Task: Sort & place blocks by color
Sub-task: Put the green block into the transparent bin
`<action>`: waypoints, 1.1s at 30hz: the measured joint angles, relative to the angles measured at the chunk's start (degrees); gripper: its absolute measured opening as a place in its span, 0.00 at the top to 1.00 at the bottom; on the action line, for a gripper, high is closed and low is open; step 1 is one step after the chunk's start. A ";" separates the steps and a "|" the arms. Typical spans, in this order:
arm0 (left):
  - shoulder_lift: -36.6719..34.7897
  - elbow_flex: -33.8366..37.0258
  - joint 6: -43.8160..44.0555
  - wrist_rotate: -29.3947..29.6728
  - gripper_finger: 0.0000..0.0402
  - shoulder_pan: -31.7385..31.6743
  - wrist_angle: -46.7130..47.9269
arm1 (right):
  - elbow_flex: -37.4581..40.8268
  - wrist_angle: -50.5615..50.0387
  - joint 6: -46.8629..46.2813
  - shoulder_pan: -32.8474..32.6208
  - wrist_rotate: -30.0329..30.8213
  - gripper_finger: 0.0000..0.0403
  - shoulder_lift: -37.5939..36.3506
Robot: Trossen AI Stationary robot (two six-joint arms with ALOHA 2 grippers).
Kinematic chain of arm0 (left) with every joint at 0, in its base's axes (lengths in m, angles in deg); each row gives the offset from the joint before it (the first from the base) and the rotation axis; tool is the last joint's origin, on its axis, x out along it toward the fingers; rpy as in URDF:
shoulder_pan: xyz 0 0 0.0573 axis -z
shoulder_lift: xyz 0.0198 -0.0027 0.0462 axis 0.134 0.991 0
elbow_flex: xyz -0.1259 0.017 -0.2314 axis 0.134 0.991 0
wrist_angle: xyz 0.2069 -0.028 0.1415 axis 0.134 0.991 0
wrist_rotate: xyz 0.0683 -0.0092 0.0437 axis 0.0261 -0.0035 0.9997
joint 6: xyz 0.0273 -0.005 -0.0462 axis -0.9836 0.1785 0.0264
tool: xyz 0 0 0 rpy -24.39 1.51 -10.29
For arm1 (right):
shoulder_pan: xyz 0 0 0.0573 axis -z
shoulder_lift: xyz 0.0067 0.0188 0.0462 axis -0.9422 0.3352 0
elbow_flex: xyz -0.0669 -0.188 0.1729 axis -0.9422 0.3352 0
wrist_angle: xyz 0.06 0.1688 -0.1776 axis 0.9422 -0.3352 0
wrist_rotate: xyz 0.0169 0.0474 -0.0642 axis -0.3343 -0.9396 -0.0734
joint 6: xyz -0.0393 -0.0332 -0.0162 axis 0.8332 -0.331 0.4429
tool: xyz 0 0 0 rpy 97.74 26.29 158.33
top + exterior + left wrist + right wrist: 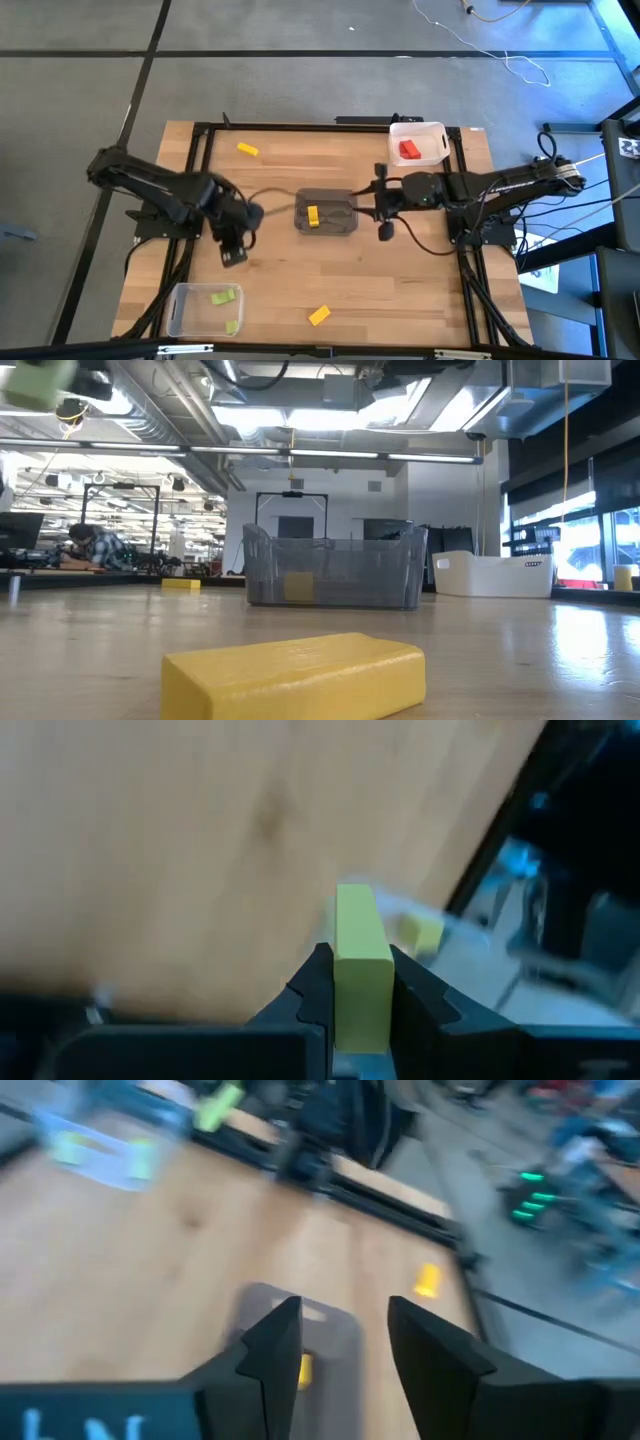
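Though half hidden by fingers (310, 990), green block (360, 960) clamped.

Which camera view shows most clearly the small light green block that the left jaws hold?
The left wrist view: the light green rectangular block stands clamped in the left gripper. The high view hides it under the arm, the low view shows a blurred corner, and the right wrist view a blurred smear.

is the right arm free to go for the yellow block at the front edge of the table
Probably yes: the right gripper is open and empty, and the yellow block lies alone on bare wood, though the grey bin sits close beside the gripper.
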 joint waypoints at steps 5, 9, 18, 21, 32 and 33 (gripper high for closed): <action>5.24 0.02 6.07 -5.18 0.89 9.23 1.64 | 0.00 -1.94 -2.86 2.50 -13.18 0.65 0.02; 10.12 0.02 10.57 -8.34 0.89 16.12 1.27 | 0.00 -4.00 -4.26 3.93 -18.98 0.65 0.04; 22.29 0.02 13.14 -13.39 0.89 24.31 -7.43 | 0.00 -5.43 -4.15 3.98 -19.91 0.65 0.04; 25.03 0.02 13.19 -13.14 0.89 25.21 -10.41 | 0.00 -5.43 -4.12 3.94 -19.92 0.65 0.04; 28.41 0.02 12.53 -4.24 0.72 26.80 -11.12 | 0.00 -5.57 -4.26 3.94 -19.91 0.65 0.06; 28.41 0.02 12.68 -3.92 0.72 26.80 -11.07 | 0.00 -5.59 -4.26 3.94 -19.92 0.65 0.07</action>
